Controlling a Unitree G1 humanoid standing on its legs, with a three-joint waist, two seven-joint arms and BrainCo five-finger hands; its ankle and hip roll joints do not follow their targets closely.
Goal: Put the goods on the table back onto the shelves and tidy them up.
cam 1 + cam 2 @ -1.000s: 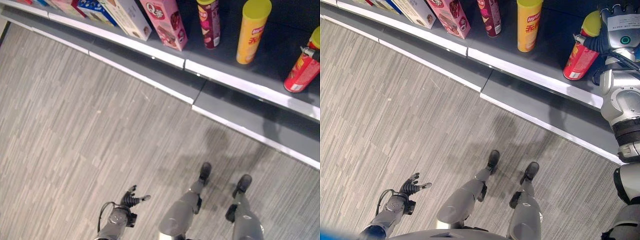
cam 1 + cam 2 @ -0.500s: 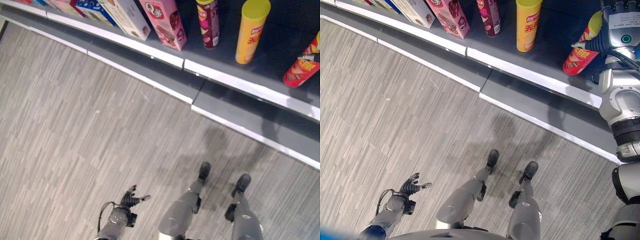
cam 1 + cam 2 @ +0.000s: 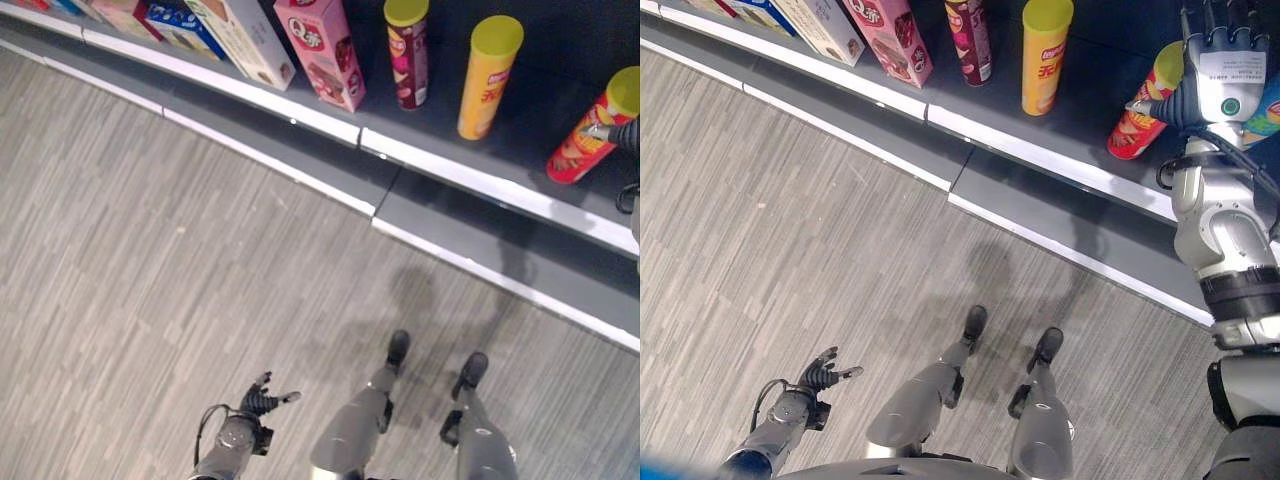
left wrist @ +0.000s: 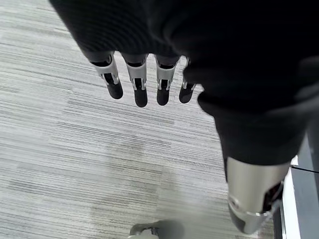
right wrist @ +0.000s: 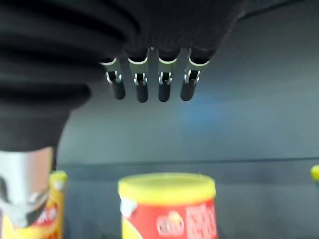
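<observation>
A red snack can with a yellow lid [image 3: 1137, 118] stands on the dark shelf [image 3: 1095, 95] in the row. My right hand [image 3: 1220, 72] is just right of the can's top, its fingers straight and open. The thumb tip is clear of the can. In the right wrist view the can [image 5: 167, 211] shows below the straight fingers [image 5: 141, 84], with nothing held. My left hand [image 3: 260, 399] hangs low over the floor, open and empty; its fingers [image 4: 140, 87] are relaxed.
Left of the red can stand a yellow can [image 3: 489, 78], a maroon can [image 3: 408, 55], a pink box [image 3: 322, 48], a white box [image 3: 243, 40] and a blue box [image 3: 172, 20]. A white strip [image 3: 470, 178] edges the shelf. Grey plank floor [image 3: 150, 260] lies in front.
The camera has shifted slightly. The red can leaned over under my right hand, then came back more upright. My left hand has not moved.
</observation>
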